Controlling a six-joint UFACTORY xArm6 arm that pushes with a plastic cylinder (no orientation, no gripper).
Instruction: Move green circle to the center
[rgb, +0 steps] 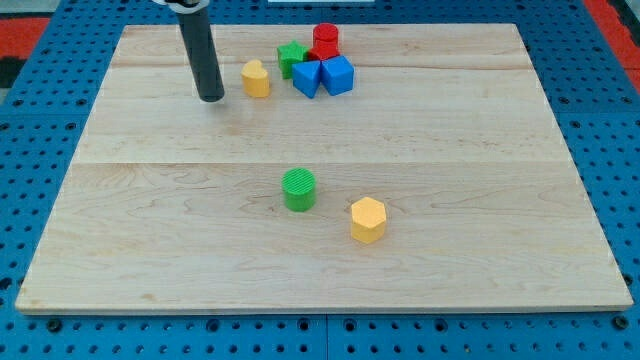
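A pale wooden board (150, 250) carries no legible writing. My tip (211, 99), a fingerless dark rod's end, rests just left of a yellow block (256, 78); the green circle block (298, 189) sits near centre, beside a yellow hexagonal block (368, 219).

Green circle (298, 189) upright (mid-board).

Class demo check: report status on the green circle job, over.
My tip at the view's top left, beside the yellow block. Green circle untouched, just below board centre. Yellow hexagon beside it, apart.
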